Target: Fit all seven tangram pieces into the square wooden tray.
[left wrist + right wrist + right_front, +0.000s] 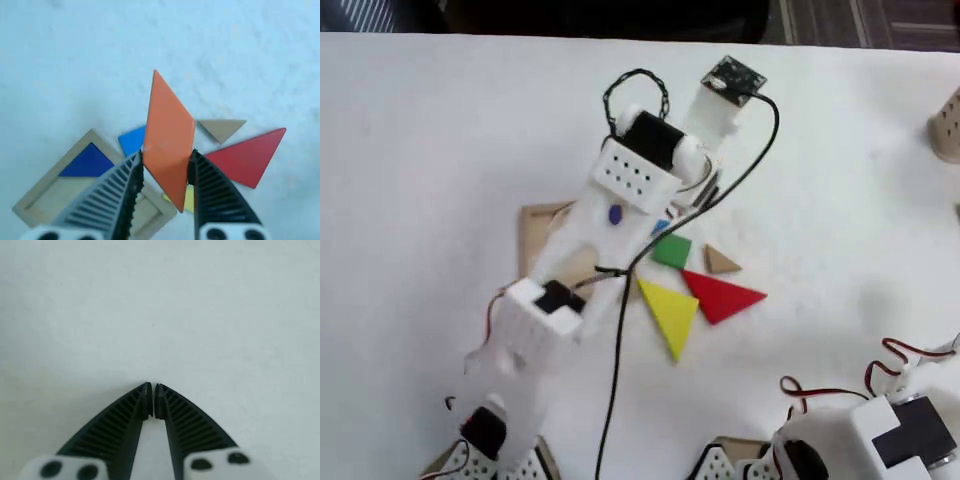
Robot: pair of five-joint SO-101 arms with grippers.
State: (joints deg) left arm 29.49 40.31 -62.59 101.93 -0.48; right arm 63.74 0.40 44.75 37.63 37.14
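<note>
My left gripper (166, 156) is shut on the orange parallelogram (167, 125), held upright above the table. Below it lies the square wooden tray (30, 202) with a dark blue triangle (87, 162) in one corner. A light blue piece (132, 139) lies just outside the tray's rim. Beyond it are a small tan triangle (220, 128), a red triangle (247, 157) and a bit of the yellow triangle (189, 200). In the high view the left arm (620, 200) covers most of the tray (535, 235); the green square (671, 250), yellow triangle (670, 313) and red triangle (723, 295) lie beside it. My right gripper (152, 400) is shut over bare table.
The right arm's base (865, 440) sits at the near right edge of the table. A black cable (618, 340) runs from the left arm across the pieces toward the near edge. A tan object (948, 125) stands at the far right edge.
</note>
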